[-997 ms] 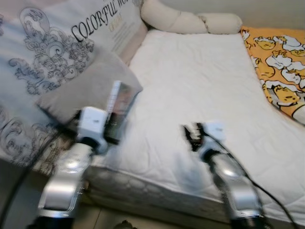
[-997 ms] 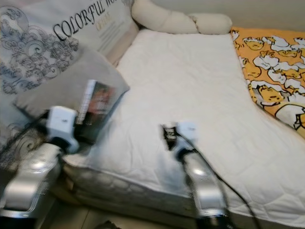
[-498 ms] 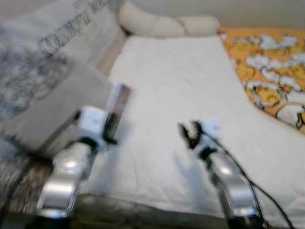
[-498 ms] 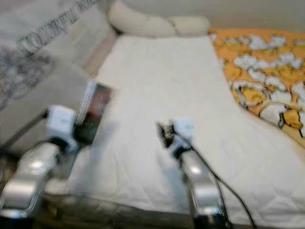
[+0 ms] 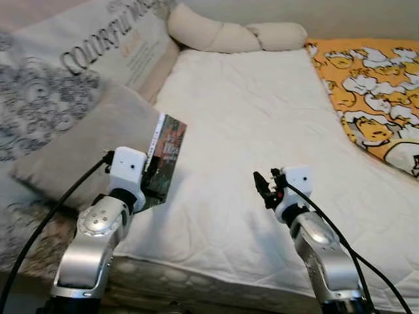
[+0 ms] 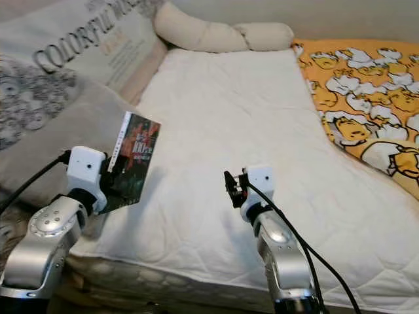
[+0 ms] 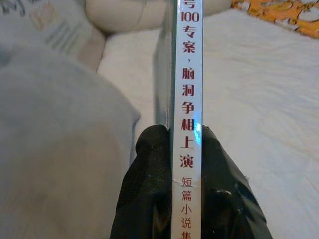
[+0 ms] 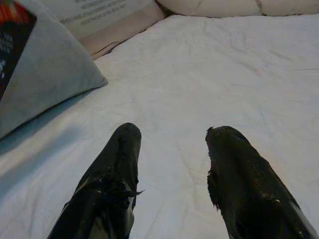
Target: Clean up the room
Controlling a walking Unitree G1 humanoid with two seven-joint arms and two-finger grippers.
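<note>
Silver left gripper point(image 7: 187, 164) raised, clamping an upright book point(image 5: 165, 162); right gripper point(image 8: 172, 149) hovers parted over the mattress point(image 5: 262, 124).

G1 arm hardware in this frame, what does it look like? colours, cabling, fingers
Two silver metallic arms with round joint housings. Each wrist carries a white boxy module, and a black cable trails back along each arm. The left gripper and right gripper each have two long, black, rounded fingers with a slightly scuffed surface. No markings legible on the arms.
</note>
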